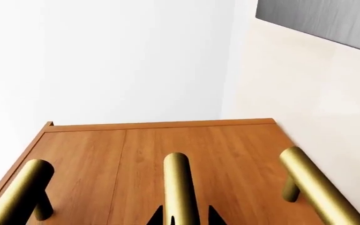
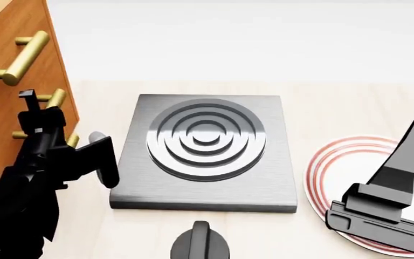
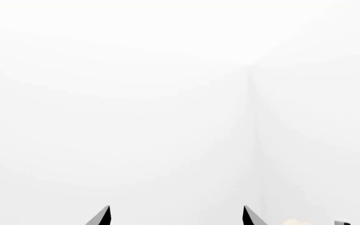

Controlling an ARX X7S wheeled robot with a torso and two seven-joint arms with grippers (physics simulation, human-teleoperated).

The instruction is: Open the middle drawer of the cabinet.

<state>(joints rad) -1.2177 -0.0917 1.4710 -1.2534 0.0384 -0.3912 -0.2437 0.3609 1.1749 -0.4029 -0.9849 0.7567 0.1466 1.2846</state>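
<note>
The cabinet (image 2: 13, 81) stands left of the stove plate (image 2: 207, 151).

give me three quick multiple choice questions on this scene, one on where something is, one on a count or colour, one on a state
1. Where does the stove plate lie in the head view?
A. to the right of the cabinet
B. on top of the cabinet
C. on the red-ringed plate

2. How many brass bar handles show in the left wrist view?
A. one
B. three
C. five

3. How does the left gripper stand to the middle handle?
A. far off, over the stove plate
B. one finger on each side of the handle
C. holding the red-ringed plate

Answers:
1 A, the grey plate sits on the pale surface beside the wooden front.
2 B, three brass bars stand out from the wooden front.
3 B, dark fingertips show on both sides of the middle bar; a firm clamp cannot be told.
</note>
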